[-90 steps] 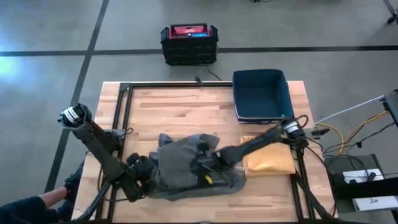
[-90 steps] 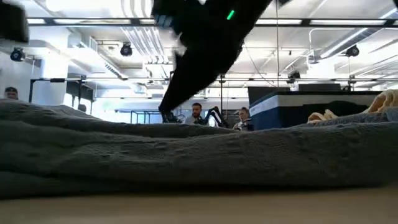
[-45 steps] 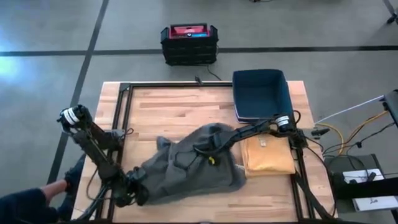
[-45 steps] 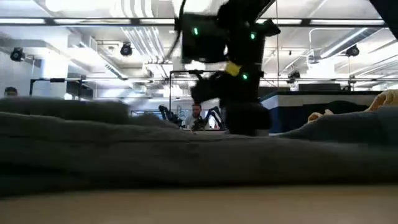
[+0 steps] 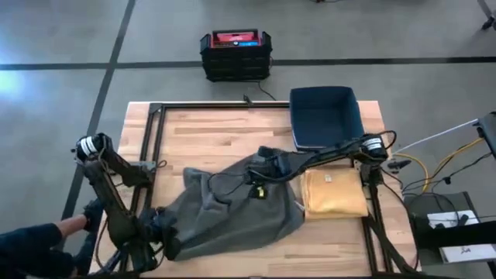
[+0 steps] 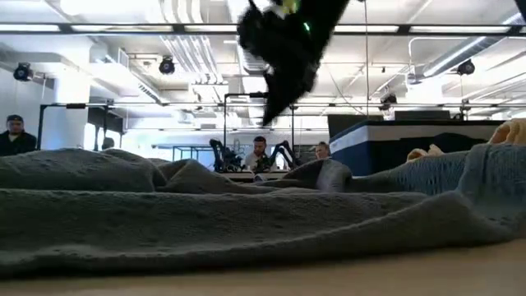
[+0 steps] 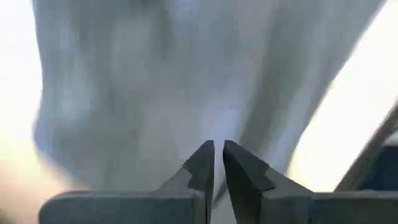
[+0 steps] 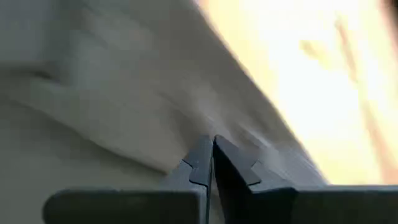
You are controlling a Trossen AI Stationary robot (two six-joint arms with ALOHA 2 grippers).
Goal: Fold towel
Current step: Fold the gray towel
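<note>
Grey towel (image 5: 232, 208) spread in a loose, rumpled heap across the near middle of the wooden worktop (image 5: 209, 136), one end bunched toward the near-left corner, the opposite edge lifted near the centre. In the low view, seen as broad grey folds (image 6: 205, 214) filling the foreground. Right gripper (image 5: 260, 177) over the towel's raised far-right edge, arm stretching in from the right side of the worktop; in the right wrist view, fingers (image 8: 200, 163) pressed together with grey cloth all around them, but empty, held in the air above the towel. Left gripper (image 5: 159, 232) down at the near-left corner, at the towel's bunched end; in the left wrist view, fingers (image 7: 202, 163) nearly closed with only a slim gap, pale grey fabric filling the frame beyond, apparently holding cloth. Folded tan towel (image 5: 335, 194) lying flat just right of the grey one, touching or very near its edge. Dark blue bin (image 5: 325, 116) at the far-right corner of the worktop. Black crate with a red top (image 5: 235, 53) on the floor beyond the far edge. Several people (image 6: 260, 153) visible in the room behind in the low view.
</note>
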